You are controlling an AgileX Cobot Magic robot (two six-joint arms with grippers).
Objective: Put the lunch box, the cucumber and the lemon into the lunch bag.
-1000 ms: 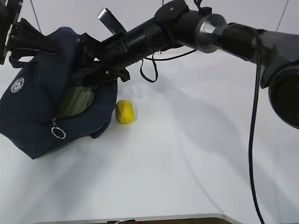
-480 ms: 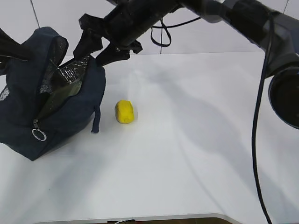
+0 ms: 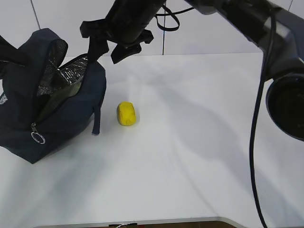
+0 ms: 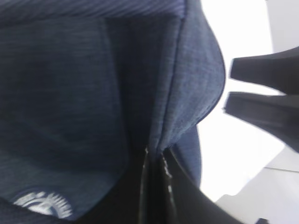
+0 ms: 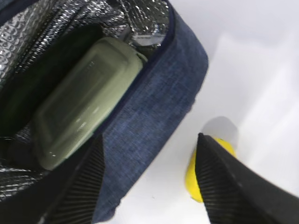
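Observation:
The navy lunch bag (image 3: 71, 109) lies open at the left and shows its silver lining. The lunch box (image 5: 84, 105), sage-green lid up, lies inside it. The yellow lemon (image 3: 127, 114) sits on the table just right of the bag. In the right wrist view the lemon (image 5: 192, 179) is partly behind a finger. My right gripper (image 3: 105, 50) is open and empty, above the bag's right rim. My left gripper (image 4: 156, 158) is shut on a fold of the lunch bag (image 4: 93, 93) at the far left. The cucumber is in the bag beside the lunch box.
The white table (image 3: 199, 142) stretches to the right and front of the lemon. The bag's zipper ring pull (image 3: 37, 137) hangs at its front left. A black cable (image 3: 256, 142) hangs from the right arm on the right side.
My right gripper has risen out of the bag's mouth and now hangs above its rim, empty. The bag's mouth has been drawn wider to the left. The lemon has not moved.

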